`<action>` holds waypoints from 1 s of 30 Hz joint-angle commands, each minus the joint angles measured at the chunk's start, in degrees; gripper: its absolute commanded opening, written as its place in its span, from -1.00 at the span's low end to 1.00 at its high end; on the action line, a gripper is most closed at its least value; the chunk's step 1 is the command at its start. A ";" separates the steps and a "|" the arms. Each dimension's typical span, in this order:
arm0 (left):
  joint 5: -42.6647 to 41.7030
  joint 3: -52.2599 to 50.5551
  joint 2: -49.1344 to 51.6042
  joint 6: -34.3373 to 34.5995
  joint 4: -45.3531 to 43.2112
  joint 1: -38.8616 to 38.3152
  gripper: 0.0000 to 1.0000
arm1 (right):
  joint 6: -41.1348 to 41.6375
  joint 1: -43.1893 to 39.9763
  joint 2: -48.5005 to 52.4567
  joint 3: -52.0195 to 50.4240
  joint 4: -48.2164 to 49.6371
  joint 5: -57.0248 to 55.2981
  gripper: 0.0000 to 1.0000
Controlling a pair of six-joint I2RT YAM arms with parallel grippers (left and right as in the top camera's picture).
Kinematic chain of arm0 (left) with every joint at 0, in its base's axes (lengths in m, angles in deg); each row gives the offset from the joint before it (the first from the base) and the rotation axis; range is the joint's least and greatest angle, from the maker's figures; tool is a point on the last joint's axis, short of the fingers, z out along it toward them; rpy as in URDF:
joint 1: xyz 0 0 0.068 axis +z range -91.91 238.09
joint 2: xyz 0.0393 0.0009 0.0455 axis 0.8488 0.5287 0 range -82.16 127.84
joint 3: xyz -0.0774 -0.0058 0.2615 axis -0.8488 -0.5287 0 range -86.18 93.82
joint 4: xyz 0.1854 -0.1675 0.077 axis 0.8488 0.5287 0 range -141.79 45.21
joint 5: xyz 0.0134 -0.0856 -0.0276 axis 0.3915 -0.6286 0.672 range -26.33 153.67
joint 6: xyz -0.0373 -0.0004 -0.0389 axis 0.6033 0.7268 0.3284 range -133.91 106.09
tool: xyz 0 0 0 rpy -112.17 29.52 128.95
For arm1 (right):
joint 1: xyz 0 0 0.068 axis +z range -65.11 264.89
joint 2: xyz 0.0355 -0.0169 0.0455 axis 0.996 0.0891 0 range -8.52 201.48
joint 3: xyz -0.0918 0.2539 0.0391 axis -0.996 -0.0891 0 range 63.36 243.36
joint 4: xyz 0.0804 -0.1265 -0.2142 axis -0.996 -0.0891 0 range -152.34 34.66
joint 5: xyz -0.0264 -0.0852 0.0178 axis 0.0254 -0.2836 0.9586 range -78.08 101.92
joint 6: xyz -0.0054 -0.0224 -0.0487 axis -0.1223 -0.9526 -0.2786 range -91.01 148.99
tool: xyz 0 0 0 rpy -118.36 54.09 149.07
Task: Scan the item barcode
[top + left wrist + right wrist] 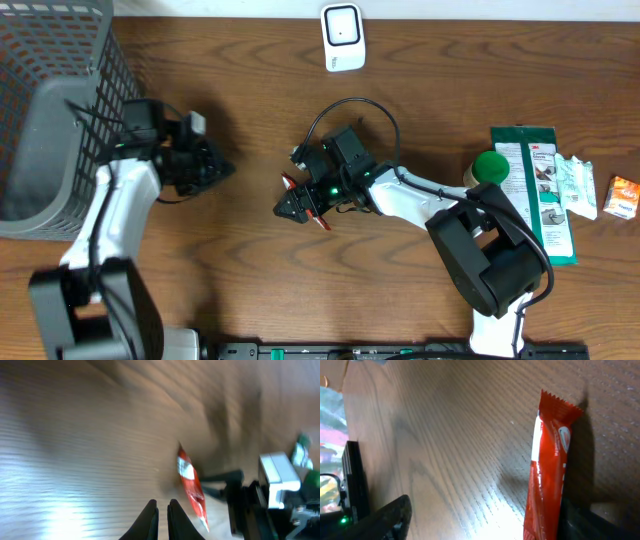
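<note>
The item, a slim red snack packet [322, 221], lies tipped on its long edge on the wooden table near the middle. My right gripper [297, 205] stands over it, open. In the right wrist view the packet [547, 470] rests against the right finger [592, 520], while the other finger [385, 520] is far off to the left; my right gripper [485, 522] has the packet between its fingers. My left gripper [222, 170] hangs to the left of the packet, shut on nothing. The left wrist view has its gripper [162, 512] short of the packet [191, 485]. A white scanner [342, 37] stands at the back edge. No barcode shows.
A grey mesh basket [40, 120] fills the far left. At the right lie a green wipes pack [535, 190], a green-capped bottle [488, 166], a white packet [577, 185] and a small orange packet [624, 196].
</note>
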 commanded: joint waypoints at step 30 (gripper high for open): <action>-10.71 -1.01 18.97 -3.39 -10.32 -8.98 0.16 | -0.39 -2.95 0.35 -0.24 1.77 13.57 0.89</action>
